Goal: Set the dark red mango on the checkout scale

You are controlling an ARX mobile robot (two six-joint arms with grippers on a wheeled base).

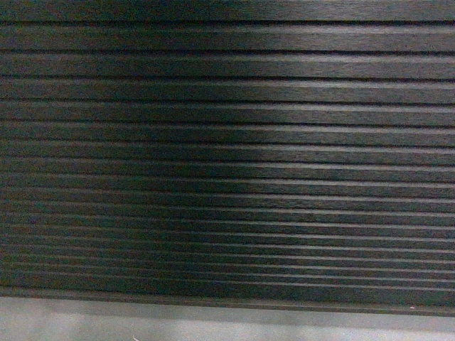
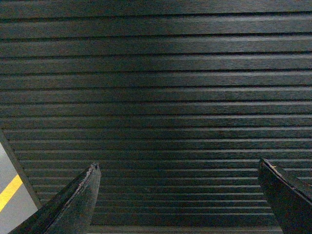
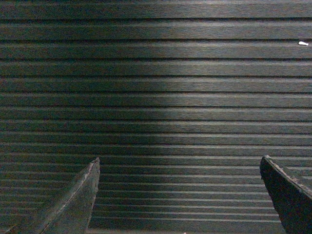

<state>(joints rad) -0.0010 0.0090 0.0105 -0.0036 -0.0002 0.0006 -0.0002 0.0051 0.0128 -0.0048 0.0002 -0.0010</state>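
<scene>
1. Head view: the ribbed dark front panel of the checkout point(image 1: 227, 156) filled the frame from 9 to 3 o'clock, with its grey plinth point(image 1: 227, 323) along the 6 o'clock edge.
2. Left wrist view: the left gripper point(image 2: 178, 195) showed both fingertips at 7 and 5 o'clock, spread wide with nothing between them. The panel lay straight ahead at 12 o'clock. A strip of grey floor point(image 2: 7, 214) with a yellow line point(image 2: 9, 192) appeared at 8 o'clock.
3. Right wrist view: the right gripper point(image 3: 178, 195) likewise had its jaws wide and empty, facing the same ribbed panel. A small white speck point(image 3: 303, 43) sat on a rib at 2 o'clock.
4. The dark red mango and the scale appeared in none of the three views, so their bearing from the jaws, the fruit's long axis and the nearer arm could not be told.
5. Judgement: the task stood at its start, with no fruit grasped. The top surface of the checkout probably lay above the frames, so the views would need to rise before either arm could be chosen.
</scene>
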